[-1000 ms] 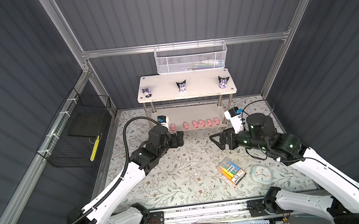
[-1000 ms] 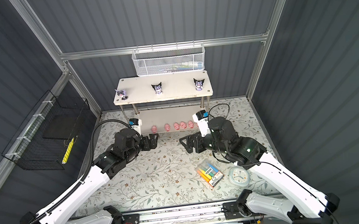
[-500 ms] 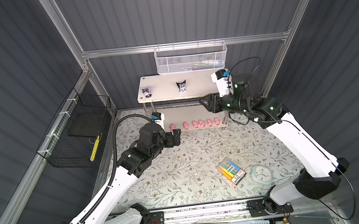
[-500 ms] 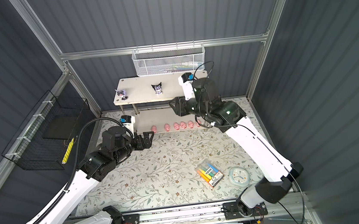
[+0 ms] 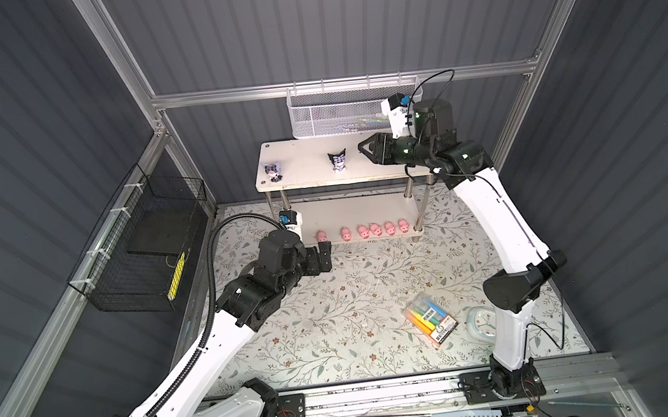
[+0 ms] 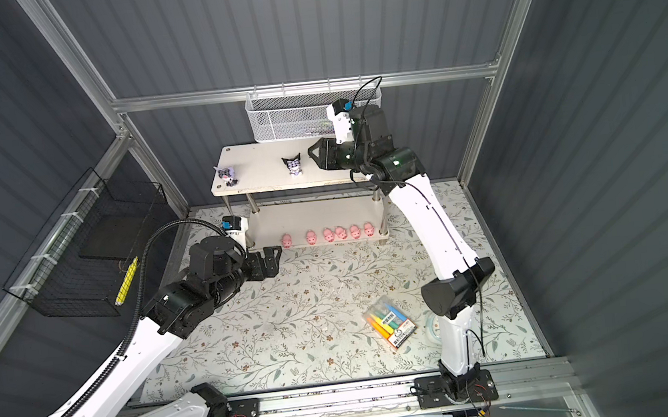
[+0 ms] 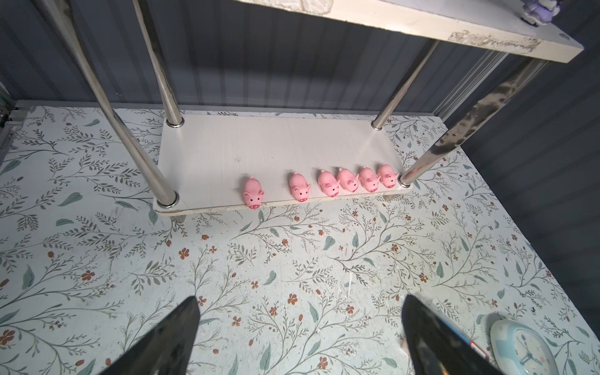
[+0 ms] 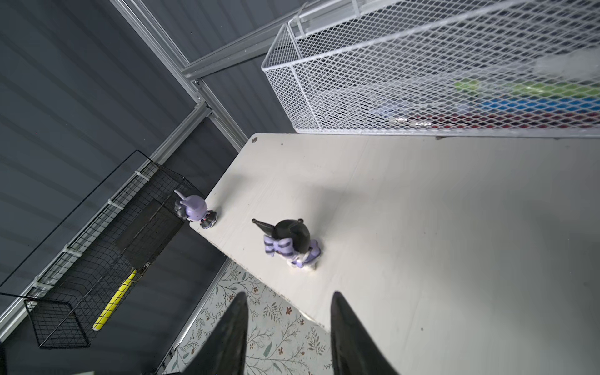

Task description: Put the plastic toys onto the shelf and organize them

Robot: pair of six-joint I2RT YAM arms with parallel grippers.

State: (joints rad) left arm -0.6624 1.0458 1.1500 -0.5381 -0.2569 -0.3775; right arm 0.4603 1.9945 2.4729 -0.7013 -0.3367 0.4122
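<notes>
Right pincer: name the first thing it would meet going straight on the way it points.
Probably the black-eared figurine on the top board of the shelf. The right pincer points almost straight at it, though its height is unclear.

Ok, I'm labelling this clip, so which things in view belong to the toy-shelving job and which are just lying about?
Part of the job: the shelf; six pink pigs on its lower board; the purple-headed figurine at the upper board's end; the black-eared figurine mid-board.
Just lying about: marker pack; pale-blue clock; white mesh basket; black wire basket.
</notes>
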